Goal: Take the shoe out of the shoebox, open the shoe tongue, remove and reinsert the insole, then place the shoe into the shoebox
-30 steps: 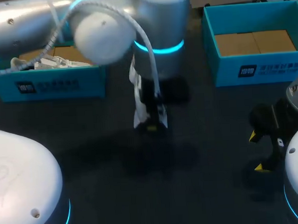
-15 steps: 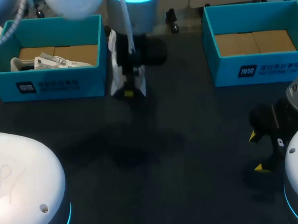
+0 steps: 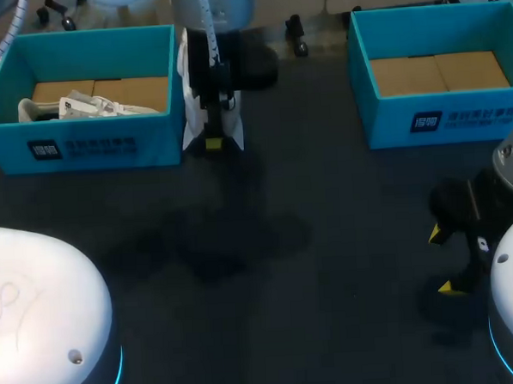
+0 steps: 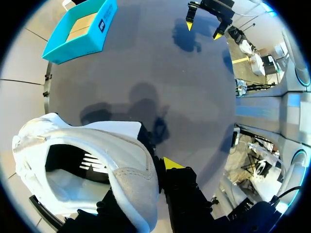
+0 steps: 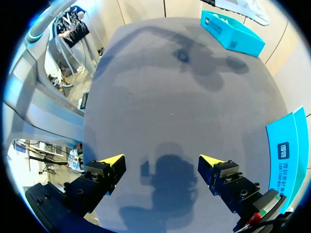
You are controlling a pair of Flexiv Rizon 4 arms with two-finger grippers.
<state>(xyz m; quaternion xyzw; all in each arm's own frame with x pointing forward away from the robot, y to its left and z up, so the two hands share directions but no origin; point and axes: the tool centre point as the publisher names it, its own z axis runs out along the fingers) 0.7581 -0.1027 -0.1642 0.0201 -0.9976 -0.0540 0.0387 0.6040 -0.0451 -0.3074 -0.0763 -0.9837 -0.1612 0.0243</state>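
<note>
A white shoe [image 3: 201, 92] hangs toe-down in my left gripper [image 3: 213, 143], just beside the right wall of the left blue shoebox [image 3: 82, 148]. In the left wrist view the shoe [image 4: 87, 165] shows its open mouth. My left gripper [image 4: 154, 169] is shut on the shoe's side wall, and only one yellow tip shows. Another white shoe [image 3: 84, 106] lies in that box. My right gripper [image 3: 443, 260] stands open low over the table at the near right, nothing between its fingers; in its own view the right gripper [image 5: 162, 161] faces bare table.
A second blue box [image 3: 439, 70] with a brown cardboard floor stands at the back right, and its wall [image 5: 286, 155] shows beside my right gripper. The dark table [image 3: 269, 269] lies between the arms.
My left arm has carried the shoe from the table's middle back and to the left, up to the left shoebox's right wall. The right arm has not moved.
</note>
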